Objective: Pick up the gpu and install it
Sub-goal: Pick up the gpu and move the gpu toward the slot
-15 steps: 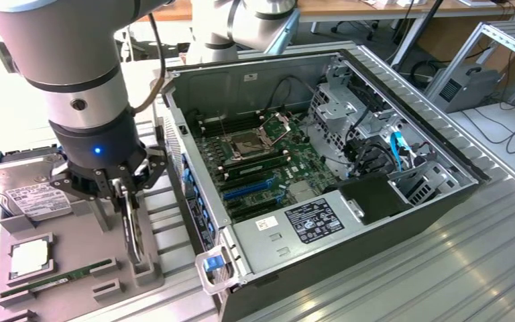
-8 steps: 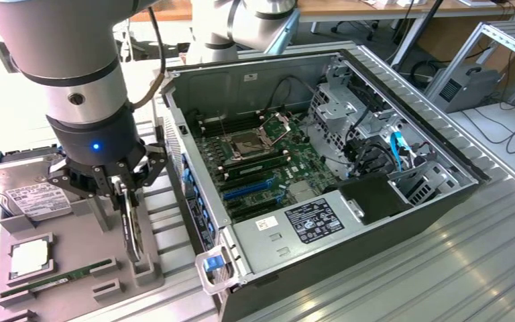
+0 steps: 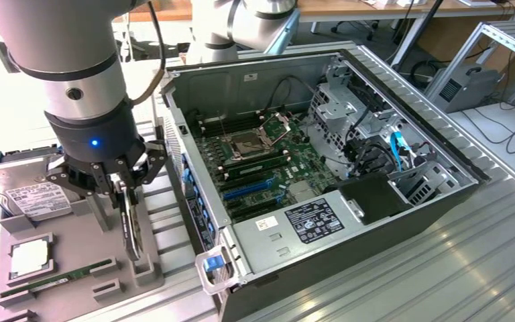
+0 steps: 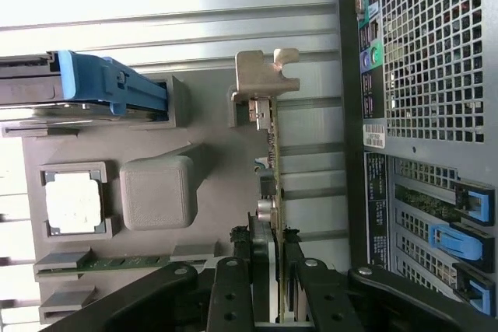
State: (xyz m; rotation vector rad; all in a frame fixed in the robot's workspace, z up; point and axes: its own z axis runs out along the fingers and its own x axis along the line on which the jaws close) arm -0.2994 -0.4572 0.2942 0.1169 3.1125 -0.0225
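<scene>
The gpu (image 3: 134, 231) is a thin dark card held on edge just above the grey fixture tray (image 3: 86, 243), beside the open computer case (image 3: 239, 248). In the wrist view the gpu (image 4: 271, 153) runs away from the camera and ends in its silver bracket (image 4: 264, 75), which hangs by a holder post. My gripper (image 3: 127, 194) reaches down over the card's upper edge. Its black fingers (image 4: 258, 242) press against both faces of the card, so the gripper (image 4: 274, 242) is shut on it. The card is lifted out of its holder.
On the tray lie a silver hard drive (image 3: 25, 191) with a blue caddy (image 4: 101, 87), a CPU (image 3: 27, 257) and a green RAM stick (image 3: 56, 277). Inside the case the motherboard (image 3: 267, 161) shows blue expansion slots (image 3: 244, 188). The case's perforated rear wall (image 4: 436, 52) is close beside the card.
</scene>
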